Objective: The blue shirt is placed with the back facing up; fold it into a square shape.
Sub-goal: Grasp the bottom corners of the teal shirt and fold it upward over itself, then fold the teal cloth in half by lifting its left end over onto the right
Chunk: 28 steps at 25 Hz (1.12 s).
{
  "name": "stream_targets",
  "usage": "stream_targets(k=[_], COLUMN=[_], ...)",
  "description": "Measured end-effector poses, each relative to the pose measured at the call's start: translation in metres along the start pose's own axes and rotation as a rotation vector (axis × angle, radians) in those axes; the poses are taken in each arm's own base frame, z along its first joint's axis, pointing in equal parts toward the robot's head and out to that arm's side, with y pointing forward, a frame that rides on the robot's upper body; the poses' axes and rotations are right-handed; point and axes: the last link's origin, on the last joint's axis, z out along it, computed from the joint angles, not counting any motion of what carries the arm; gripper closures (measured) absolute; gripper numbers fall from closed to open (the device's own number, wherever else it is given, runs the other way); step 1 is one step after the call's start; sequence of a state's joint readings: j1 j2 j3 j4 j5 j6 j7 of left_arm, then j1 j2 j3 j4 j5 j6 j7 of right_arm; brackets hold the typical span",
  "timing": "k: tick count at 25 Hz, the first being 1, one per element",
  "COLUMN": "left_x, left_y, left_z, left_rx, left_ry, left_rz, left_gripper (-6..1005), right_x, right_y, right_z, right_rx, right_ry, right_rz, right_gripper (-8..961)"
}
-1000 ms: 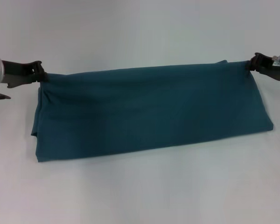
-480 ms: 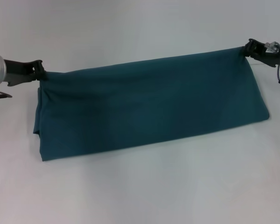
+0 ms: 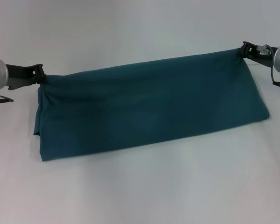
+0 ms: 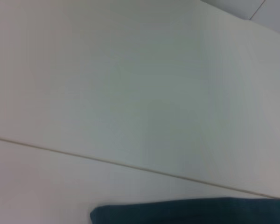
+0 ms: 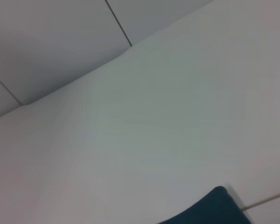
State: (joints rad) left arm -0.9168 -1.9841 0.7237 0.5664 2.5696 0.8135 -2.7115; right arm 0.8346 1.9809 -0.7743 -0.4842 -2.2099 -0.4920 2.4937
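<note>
between both tools, taut blue shirt (image 3: 149, 107)

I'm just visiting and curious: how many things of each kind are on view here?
Blue shirt: 1
Grippers: 2, left gripper and right gripper, each pinching a far corner of the shirt
White table: 1
Total: 4

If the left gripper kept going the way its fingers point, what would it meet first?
The left gripper points across toward the robot's right and is shut on a corner of the blue shirt, so it would meet the shirt's raised top edge first.
</note>
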Motion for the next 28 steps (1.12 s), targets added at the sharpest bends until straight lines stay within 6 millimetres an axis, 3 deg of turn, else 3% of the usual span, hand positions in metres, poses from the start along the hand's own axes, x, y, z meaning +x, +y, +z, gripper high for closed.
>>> stream_targets(k=[13, 23, 25, 28], left_x=[-0.007, -0.009, -0.008, -0.005], left_y=[0.001, -0.011, -0.014, -0.019], left_z=[0.004, 0.002, 0.001, -0.003], left_rx=[0.004, 0.022, 0.027, 0.034], left_ry=[0.007, 0.044, 0.06, 0.086], left_rz=[-0.009, -0.051, -0.057, -0.059], left_gripper=[972, 971, 906, 809], right_x=[-0.003, -0.011, -0.016, -0.022], right_y=[0.014, 0.011, 0.007, 0.002], right_z=[0.007, 0.006, 0.004, 0.002], right_rx=[0.008, 0.019, 0.027, 0.031], right_ry=[-0.01, -0.024, -0.035, -0.04], right_rz=[-0.065, -0.072, -0.067, -0.06], right_gripper=[849, 815, 586, 522])
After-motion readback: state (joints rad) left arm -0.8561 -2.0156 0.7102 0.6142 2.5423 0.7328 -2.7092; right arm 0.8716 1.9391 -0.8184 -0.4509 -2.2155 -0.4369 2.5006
